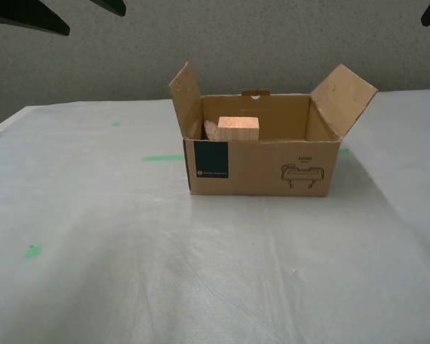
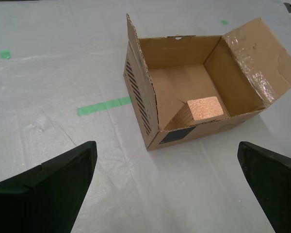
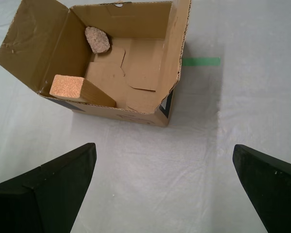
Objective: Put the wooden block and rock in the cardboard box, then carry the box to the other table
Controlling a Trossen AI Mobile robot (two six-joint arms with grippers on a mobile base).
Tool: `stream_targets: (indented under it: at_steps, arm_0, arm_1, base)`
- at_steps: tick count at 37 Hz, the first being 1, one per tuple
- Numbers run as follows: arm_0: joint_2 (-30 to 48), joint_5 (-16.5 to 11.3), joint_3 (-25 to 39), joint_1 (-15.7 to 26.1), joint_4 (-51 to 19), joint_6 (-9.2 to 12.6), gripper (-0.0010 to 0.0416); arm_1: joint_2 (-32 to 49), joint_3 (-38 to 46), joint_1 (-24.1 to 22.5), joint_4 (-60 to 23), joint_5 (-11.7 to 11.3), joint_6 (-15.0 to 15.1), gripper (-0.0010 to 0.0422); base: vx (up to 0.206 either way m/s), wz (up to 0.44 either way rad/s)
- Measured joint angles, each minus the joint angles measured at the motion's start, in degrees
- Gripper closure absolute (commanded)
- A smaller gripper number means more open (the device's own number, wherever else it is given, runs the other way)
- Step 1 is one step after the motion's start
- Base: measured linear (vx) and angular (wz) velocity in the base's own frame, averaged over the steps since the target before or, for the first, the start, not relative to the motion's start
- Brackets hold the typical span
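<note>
The cardboard box stands open on the other table, which has a wrinkled white sheet; both side flaps are up. Inside, the wooden block leans against the front wall by the teal label, and the rock lies just behind it. The first wrist view looks down into the box at the block and the rock. My first gripper is open, short of the box and clear of it. My second gripper is also open, apart from the box. There the block shows and the rock is hidden.
Green tape marks lie on the sheet at the exterior view's left of the box, and one strip lies beside its other side. A grey wall rises behind the table. Dark arm parts poke in along the exterior view's top edge.
</note>
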Motion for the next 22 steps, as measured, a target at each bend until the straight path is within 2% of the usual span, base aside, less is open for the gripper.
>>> stream_targets:
  at_steps: [22]
  arm_0:
    - [0.0, 0.0, 0.0, 0.07, 0.0, 0.0, 0.0012]
  arm_1:
    - [0.0, 0.0, 0.0, 0.0, 0.02, 0.0, 0.0014]
  base:
    - [0.0, 0.0]
